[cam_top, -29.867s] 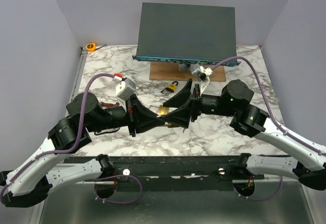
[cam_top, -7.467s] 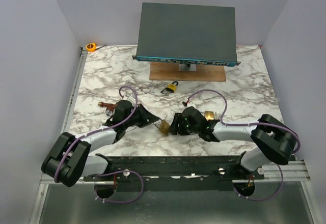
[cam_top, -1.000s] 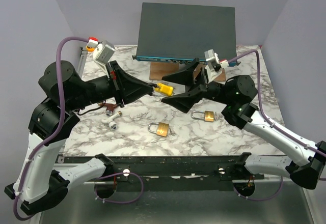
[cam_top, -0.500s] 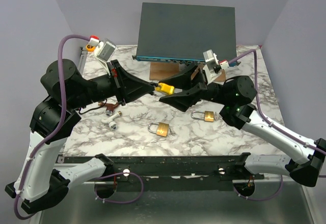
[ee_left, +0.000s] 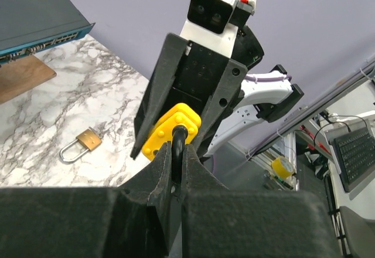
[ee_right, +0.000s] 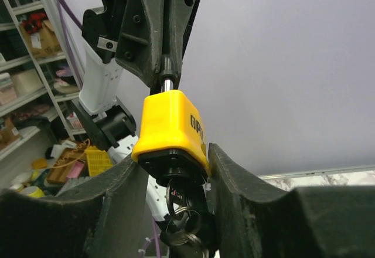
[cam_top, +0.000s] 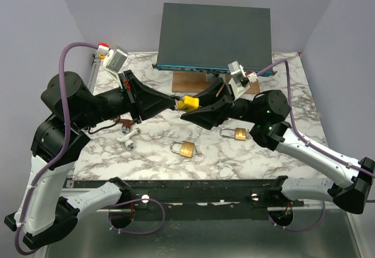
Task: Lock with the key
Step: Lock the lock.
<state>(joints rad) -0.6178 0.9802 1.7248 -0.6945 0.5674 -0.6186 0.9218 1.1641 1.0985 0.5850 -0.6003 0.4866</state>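
My left gripper [cam_top: 174, 101] is shut on the black shackle [ee_left: 177, 143] of a yellow padlock [cam_top: 190, 102] and holds it in the air above the table's middle. In the right wrist view the padlock [ee_right: 171, 130] hangs with a key and key ring [ee_right: 186, 214] in its underside. My right gripper [cam_top: 191, 107] is open. Its fingers [ee_right: 246, 202] flank the padlock's lower body, the right one touching or nearly touching its side. The left wrist view shows the padlock [ee_left: 171, 129] between the right gripper's fingers.
Two brass padlocks [cam_top: 183, 148] [cam_top: 236, 133] lie on the marble table [cam_top: 281, 88]. A small white part [cam_top: 130, 136] and a reddish item [cam_top: 120, 121] lie at the left. A grey network switch [cam_top: 214, 35] on a wooden block [cam_top: 193, 84] stands at the back.
My right gripper has moved left and closed in around the yellow padlock, which my left gripper still holds. The padlock has shifted slightly to the left.
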